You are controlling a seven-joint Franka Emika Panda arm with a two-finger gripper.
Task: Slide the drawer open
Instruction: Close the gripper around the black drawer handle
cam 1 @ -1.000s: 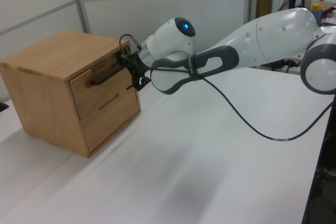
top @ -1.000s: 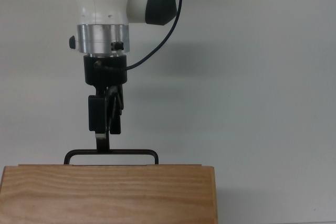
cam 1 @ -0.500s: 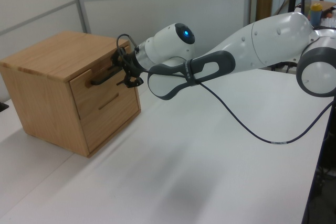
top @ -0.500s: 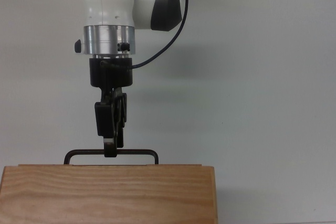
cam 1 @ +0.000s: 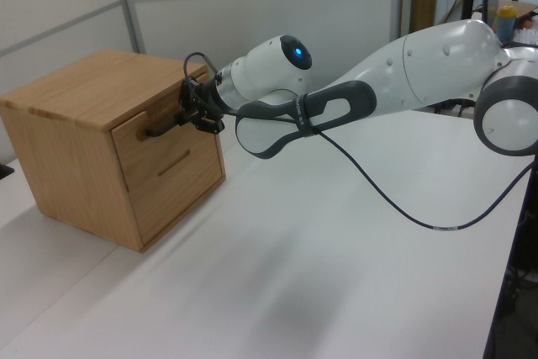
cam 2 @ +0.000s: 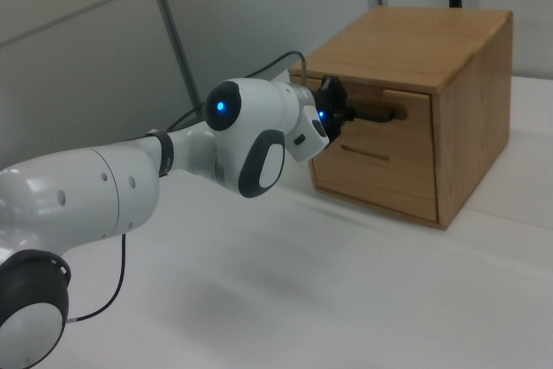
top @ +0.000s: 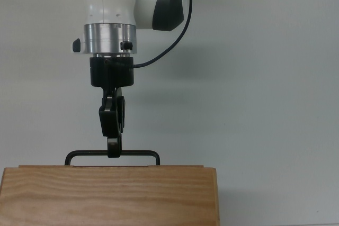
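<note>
Top view: the gripper (top: 113, 152), spread beside the handle (top: 135, 153) a second ago, is now pinched on the bar. The drawer (cam 1: 160, 136), at twelve o'clock in the cabinet (cam 1: 92, 90), remains closed; with the grasp secured, pulling can begin.
</note>
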